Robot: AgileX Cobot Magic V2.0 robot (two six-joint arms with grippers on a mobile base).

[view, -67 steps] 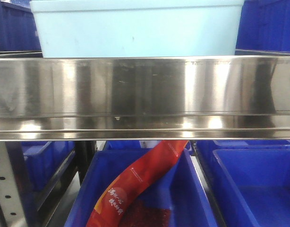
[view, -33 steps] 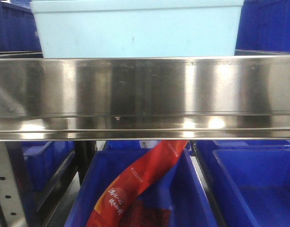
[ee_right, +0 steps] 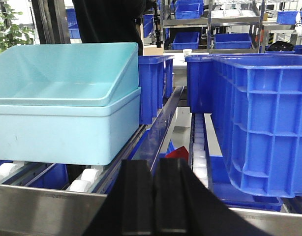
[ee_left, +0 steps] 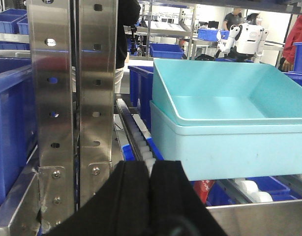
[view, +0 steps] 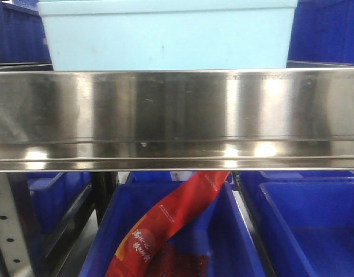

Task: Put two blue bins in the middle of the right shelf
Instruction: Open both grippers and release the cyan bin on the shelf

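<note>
Nested light-blue bins (ee_right: 62, 105), the upper one tilted, sit on rollers, long side facing the front rail (view: 177, 118).

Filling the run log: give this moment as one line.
left gripper: shut, empty | right gripper: shut, empty | light blue bins: nested, on shelf rollers, untouched

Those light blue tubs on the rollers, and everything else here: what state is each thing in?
Light blue tubs: two, nested, upper one tilted, empty.
Red packet: lying slanted in a lower blue bin.
Large blue bin: upright on the rollers.
Left gripper: shut, empty.
Right gripper: shut, empty.
</note>
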